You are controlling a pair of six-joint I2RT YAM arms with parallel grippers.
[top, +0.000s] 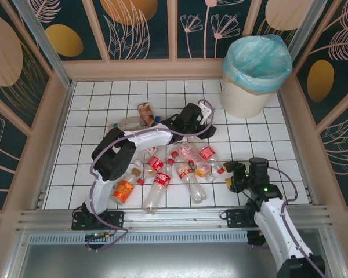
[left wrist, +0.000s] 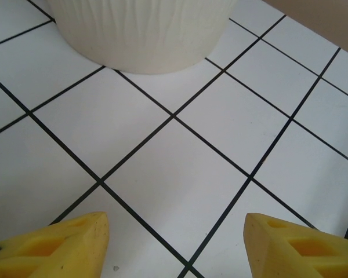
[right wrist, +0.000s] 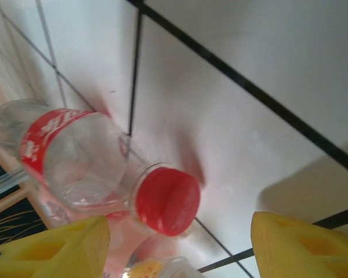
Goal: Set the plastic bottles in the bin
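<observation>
Several plastic bottles lie in a loose pile mid-table: an orange-labelled one (top: pixel 125 190), red-labelled ones (top: pixel 162 180) (top: pixel 207 154) and a brown-labelled one (top: pixel 146 114). The bin (top: pixel 256 75), cream with a blue bag, stands at the far right; its ribbed base (left wrist: pixel 139 35) shows in the left wrist view. My left gripper (top: pixel 204 119) (left wrist: pixel 177 223) hangs open over bare tile between the pile and the bin, holding nothing. My right gripper (top: pixel 231 175) (right wrist: pixel 180 223) is open at the pile's right edge. A red-capped bottle (right wrist: pixel 75 156) points its cap (right wrist: pixel 167 200) into the gap, untouched.
A second bottle with a pink label (right wrist: pixel 156 267) lies just under the red cap in the right wrist view. Raised wooden walls (top: pixel 58 116) ring the tiled table (top: pixel 249 133). The left arm's white links (top: pixel 145 139) stretch over the pile.
</observation>
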